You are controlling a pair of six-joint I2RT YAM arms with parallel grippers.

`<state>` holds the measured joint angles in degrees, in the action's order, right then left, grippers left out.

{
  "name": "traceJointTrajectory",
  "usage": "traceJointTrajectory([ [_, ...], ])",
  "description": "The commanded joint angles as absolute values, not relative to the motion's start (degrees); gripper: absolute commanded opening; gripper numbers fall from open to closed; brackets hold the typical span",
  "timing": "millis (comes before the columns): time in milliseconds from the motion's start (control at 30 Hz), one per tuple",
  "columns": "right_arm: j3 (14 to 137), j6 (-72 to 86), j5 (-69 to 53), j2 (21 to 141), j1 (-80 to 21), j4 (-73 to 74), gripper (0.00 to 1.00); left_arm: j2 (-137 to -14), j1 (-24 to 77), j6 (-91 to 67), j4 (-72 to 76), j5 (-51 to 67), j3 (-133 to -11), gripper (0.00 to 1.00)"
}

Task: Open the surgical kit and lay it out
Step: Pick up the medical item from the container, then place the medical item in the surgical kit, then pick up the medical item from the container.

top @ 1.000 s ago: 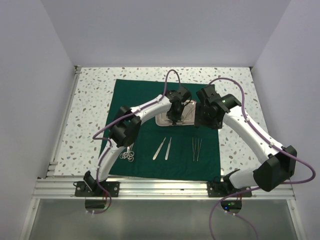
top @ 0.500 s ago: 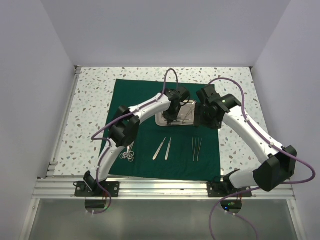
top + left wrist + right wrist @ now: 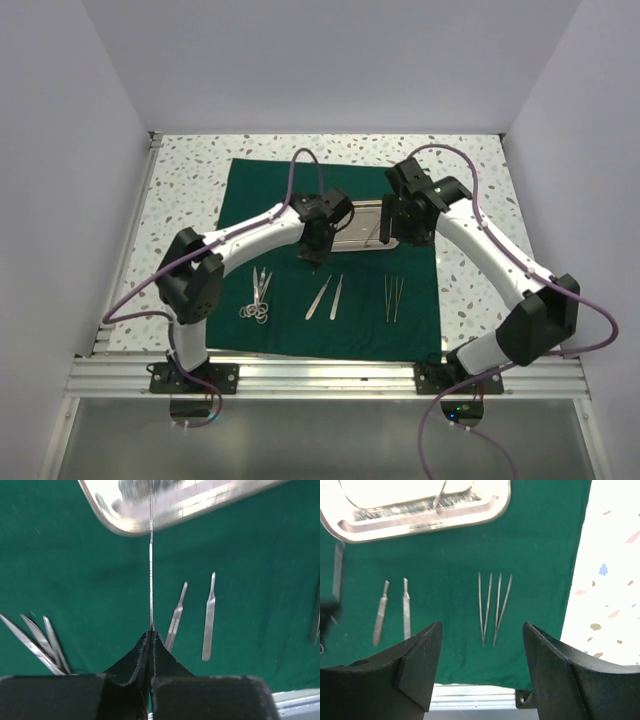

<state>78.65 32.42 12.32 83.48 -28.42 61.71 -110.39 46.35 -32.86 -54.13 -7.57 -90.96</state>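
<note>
Taking the top view as a clock face centred on the green drape [image 3: 250, 200], the near row holds ring-handled instruments [image 3: 258, 302] at 8 o'clock, scissors or forceps, too small to tell which. In the left wrist view only their tips [image 3: 37, 642] show, the rest cut off by the finger housing. Two flat handles [image 3: 327, 297] lie side by side at 6 o'clock, and two tweezers [image 3: 393, 298] lie close together at 4 o'clock.

Just beyond the handles, at about 11 o'clock, the left gripper [image 3: 312, 251] is clamped shut on a thin steel instrument [image 3: 151, 580]. It is seen edge-on as a bare line, so its kind cannot be told, and its far end blurs against the tray [image 3: 175, 510].

The right gripper [image 3: 394, 228] hangs at 1 o'clock with jaws spread and nothing between them.

The tray [image 3: 362, 228] sits on the drape at 12 to 1 o'clock, both wrists covering its ends. One slim item inside it [image 3: 440, 492] is glare-washed and cut off at the top of the right wrist view. The speckled table [image 3: 180, 200] frames the drape
</note>
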Motion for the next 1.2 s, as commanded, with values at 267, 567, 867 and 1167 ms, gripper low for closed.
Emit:
traceJointTrajectory([
  [267,88.2,28.1,13.0,92.7,-27.0,57.3,0.70,-99.4,52.3,-45.7,-45.2,-0.5,-71.4,0.00],
  [567,95.7,28.8,11.7,102.3,-25.1,54.5,0.69,-97.1,52.4,-47.1,-48.4,1.1,-76.1,0.87],
  [867,104.1,32.2,12.0,115.7,-24.8,52.9,0.65,-93.1,51.4,-46.8,-58.5,-6.2,-84.3,0.88],
  [1167,112.0,36.2,17.3,125.1,-24.3,56.0,0.63,-87.5,45.0,-44.4,-60.7,-7.3,-83.3,0.87],
])
